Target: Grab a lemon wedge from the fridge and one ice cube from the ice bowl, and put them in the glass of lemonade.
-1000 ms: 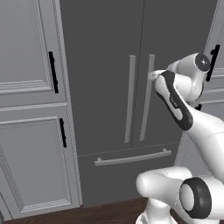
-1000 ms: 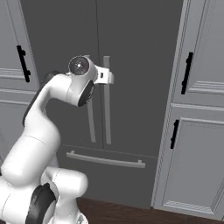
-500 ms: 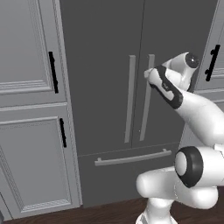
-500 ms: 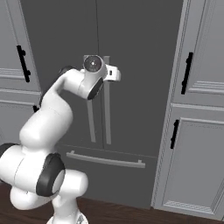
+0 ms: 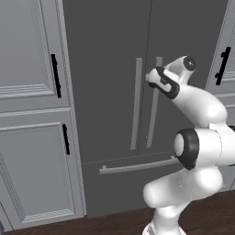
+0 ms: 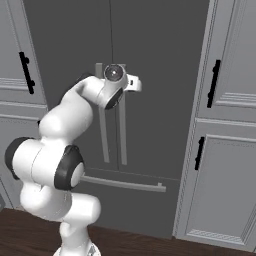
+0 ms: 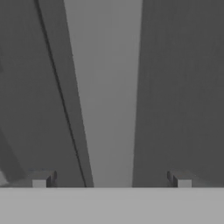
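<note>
reaching toward the fridge, the gripper stands with its fingers spread to their widest and nothing between them but air; the pale bar handle runs up the middle of the gap, just ahead of the tips, not yet clamped. both doors look shut, so the task seems barely begun: opening, fetching the lemon wedge, the ice cube and the drop into the glass all remain. the wedge, judged to be behind the closed doors, is hidden. whether the tips touch the handle cannot be told.
</note>
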{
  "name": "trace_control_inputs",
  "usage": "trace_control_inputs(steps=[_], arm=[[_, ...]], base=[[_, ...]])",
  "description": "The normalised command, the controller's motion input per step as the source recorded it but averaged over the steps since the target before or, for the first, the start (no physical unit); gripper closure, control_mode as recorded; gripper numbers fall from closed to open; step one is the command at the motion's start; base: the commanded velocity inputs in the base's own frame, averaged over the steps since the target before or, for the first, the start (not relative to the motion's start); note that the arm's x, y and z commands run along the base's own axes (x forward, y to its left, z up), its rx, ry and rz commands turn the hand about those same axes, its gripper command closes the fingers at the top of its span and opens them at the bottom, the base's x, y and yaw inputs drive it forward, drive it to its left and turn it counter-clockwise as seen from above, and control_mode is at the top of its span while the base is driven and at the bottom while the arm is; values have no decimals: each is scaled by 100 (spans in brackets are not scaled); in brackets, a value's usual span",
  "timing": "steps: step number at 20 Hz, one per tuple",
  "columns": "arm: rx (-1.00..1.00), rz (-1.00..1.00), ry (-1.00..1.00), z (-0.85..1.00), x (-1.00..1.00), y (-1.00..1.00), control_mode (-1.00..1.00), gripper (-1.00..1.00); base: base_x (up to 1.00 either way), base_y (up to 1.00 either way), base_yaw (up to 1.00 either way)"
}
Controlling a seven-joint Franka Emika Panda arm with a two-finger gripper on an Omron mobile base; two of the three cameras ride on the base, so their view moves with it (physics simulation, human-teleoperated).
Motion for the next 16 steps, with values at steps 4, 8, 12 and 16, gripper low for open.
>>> trace_control_inputs(steps=[4, 8, 12, 16], arm=[[0, 0, -5, -37, 49, -6, -100, -100], [-1, 0, -11, -46, 45, -7, -100, -100], [0, 0, -10, -46, 45, -4, -100, -100], [0, 0, 0, -6, 36, 0, -100, 100]], base=[[0, 0, 0], [0, 0, 0], [0, 0, 0], [0, 0, 0]])
